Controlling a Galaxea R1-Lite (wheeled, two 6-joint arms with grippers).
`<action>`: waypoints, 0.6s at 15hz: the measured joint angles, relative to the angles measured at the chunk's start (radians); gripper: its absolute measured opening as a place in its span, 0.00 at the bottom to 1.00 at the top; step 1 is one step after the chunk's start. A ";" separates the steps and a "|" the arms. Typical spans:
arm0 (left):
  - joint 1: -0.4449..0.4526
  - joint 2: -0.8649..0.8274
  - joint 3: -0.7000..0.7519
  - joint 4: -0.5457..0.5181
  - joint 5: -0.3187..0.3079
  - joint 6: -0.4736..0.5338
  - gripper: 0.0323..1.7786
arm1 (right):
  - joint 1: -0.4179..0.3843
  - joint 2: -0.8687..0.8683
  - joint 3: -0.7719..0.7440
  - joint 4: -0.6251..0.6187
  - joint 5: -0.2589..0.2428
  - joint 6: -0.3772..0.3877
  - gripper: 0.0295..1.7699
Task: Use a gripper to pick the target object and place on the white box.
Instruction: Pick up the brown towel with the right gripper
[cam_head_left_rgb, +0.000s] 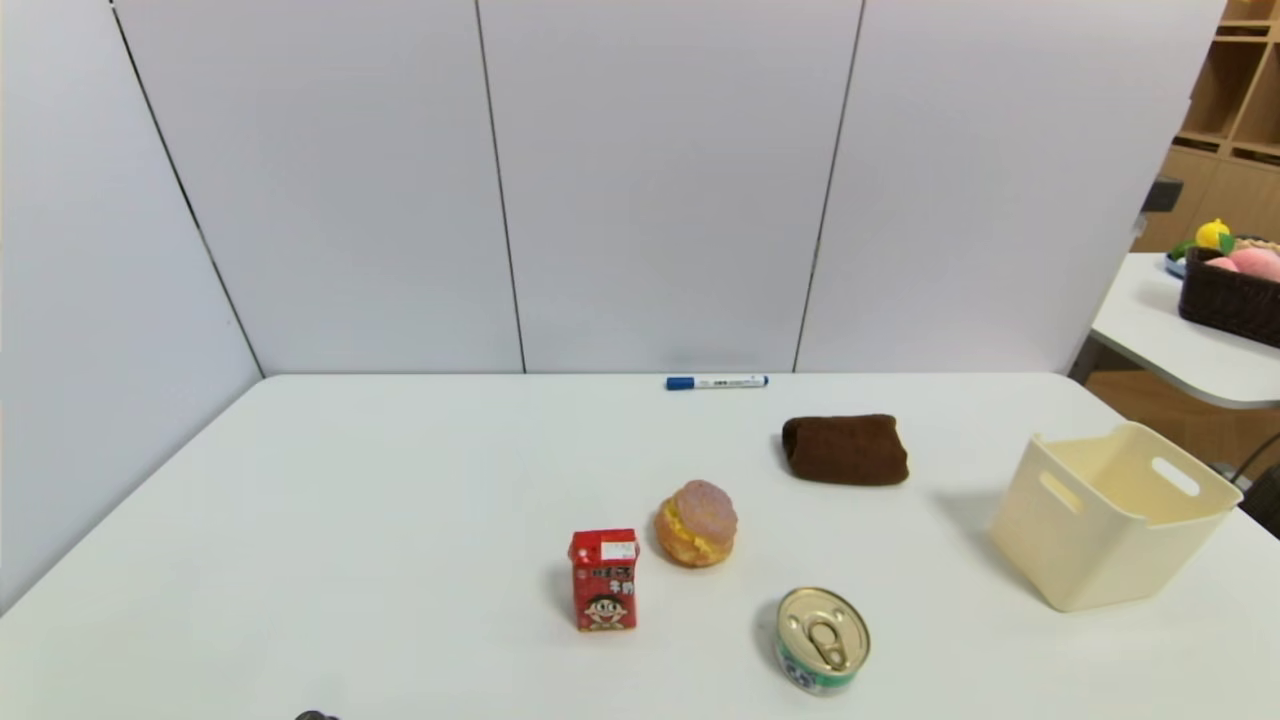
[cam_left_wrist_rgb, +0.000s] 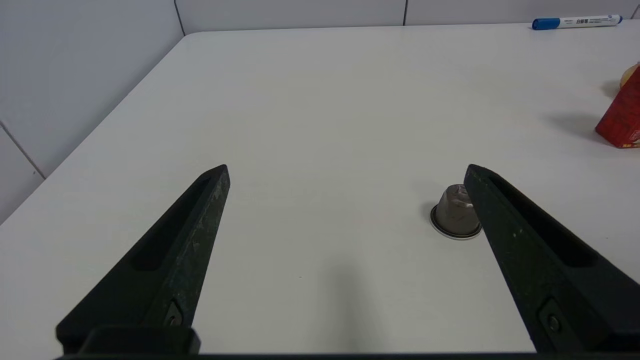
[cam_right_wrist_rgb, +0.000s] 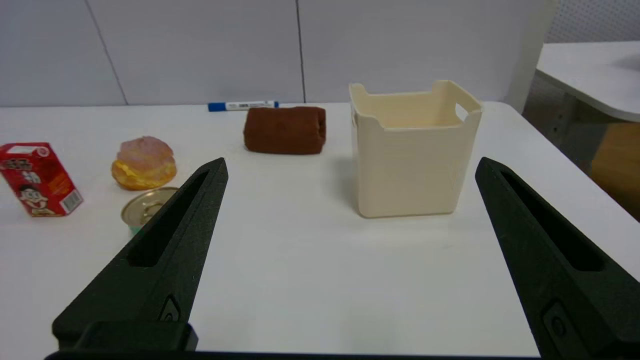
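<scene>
Currently the right hand (cam_right_wrist_rgb: 351, 162) hovers over the near side of the white surface (cam_head_left_rgb: 400, 540), jaws wide apart, holding nothing; the left hand (cam_left_wrist_rgb: 346, 167) likewise. The brown rolled towel (cam_head_left_rgb: 848, 450) lies toward the back, left of the cream plastic bin (cam_head_left_rgb: 1110, 530).

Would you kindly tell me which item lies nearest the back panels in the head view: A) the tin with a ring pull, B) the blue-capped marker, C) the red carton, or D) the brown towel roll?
B: the marker lies along the table's back edge, just in front of the panels, farther back than the towel roll.
</scene>
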 joint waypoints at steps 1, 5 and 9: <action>0.000 0.000 0.000 0.000 0.000 0.000 0.95 | 0.000 0.022 -0.033 0.014 0.005 0.000 0.97; 0.000 0.000 0.000 0.000 0.000 0.000 0.95 | 0.021 0.165 -0.181 0.014 0.004 0.004 0.97; 0.000 0.000 0.000 0.000 0.000 0.000 0.95 | 0.033 0.379 -0.427 0.022 0.008 0.000 0.97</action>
